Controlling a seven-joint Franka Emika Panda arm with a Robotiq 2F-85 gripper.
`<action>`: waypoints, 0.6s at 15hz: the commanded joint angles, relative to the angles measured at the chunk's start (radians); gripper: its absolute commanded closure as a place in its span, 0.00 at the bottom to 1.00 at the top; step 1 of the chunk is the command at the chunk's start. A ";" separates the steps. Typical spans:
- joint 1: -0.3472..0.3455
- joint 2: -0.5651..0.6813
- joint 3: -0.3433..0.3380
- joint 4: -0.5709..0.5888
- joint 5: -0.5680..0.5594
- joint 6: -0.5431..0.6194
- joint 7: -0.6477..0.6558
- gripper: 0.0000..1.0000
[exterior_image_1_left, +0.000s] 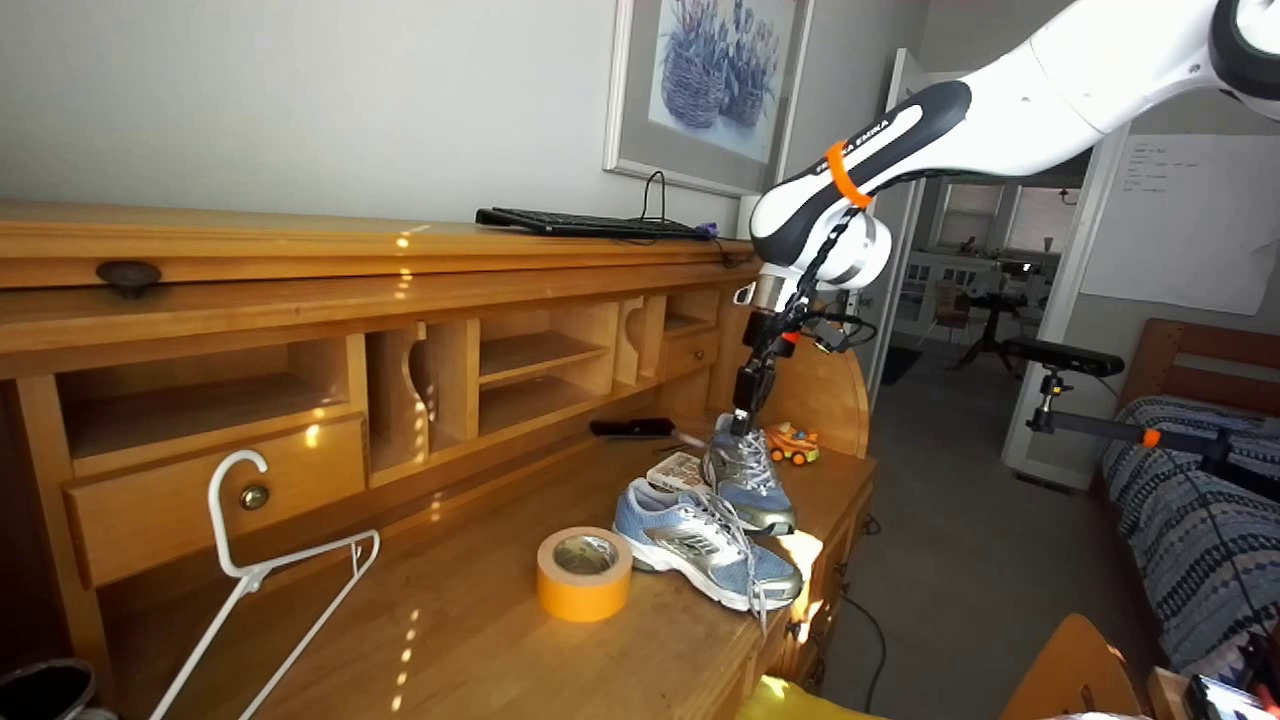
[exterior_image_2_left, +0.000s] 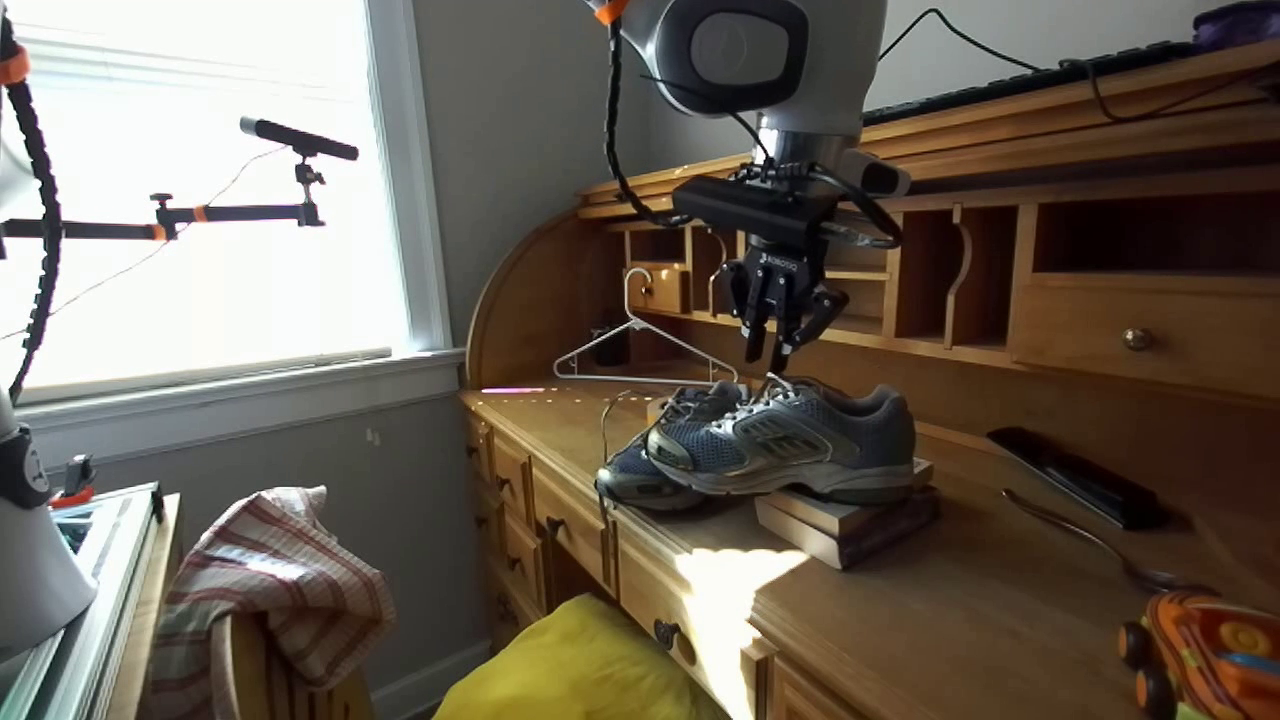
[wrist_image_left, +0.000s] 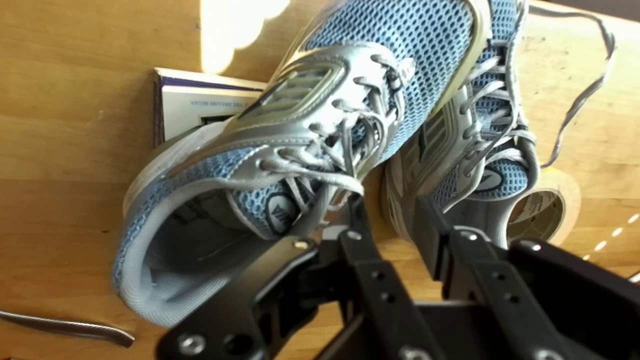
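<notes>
Two blue and silver running shoes stand close together on the wooden desk. One shoe (wrist_image_left: 280, 137) has its heel raised on stacked books (exterior_image_2_left: 825, 522); the lower shoe (exterior_image_1_left: 690, 540) is beside it, near a roll of orange tape (exterior_image_1_left: 585, 598). My gripper (wrist_image_left: 392, 215) points down over the raised shoe's laces, its jaws parted partway. In the wrist view, a loop of the raised shoe's lace (wrist_image_left: 345, 181) lies at the left fingertip; whether they touch I cannot tell. Bare wood shows between the fingers, with nothing gripped. An exterior view has the gripper (exterior_image_2_left: 765, 358) just above the laces.
An orange toy car (exterior_image_2_left: 1215, 645), a metal utensil (exterior_image_2_left: 1090, 540) and a black case (exterior_image_2_left: 1075, 475) lie on the desk. A white hanger (exterior_image_1_left: 250, 578) is toward the far end from the car. Wooden cubbies (exterior_image_1_left: 540, 350) rise behind, with a keyboard (exterior_image_1_left: 600, 224) on top.
</notes>
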 joint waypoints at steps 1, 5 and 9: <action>-0.022 0.025 0.010 0.041 0.048 -0.070 0.007 0.79; -0.013 0.018 -0.001 0.036 0.043 -0.062 0.016 0.62; 0.009 -0.017 -0.015 0.008 -0.010 -0.018 0.015 0.24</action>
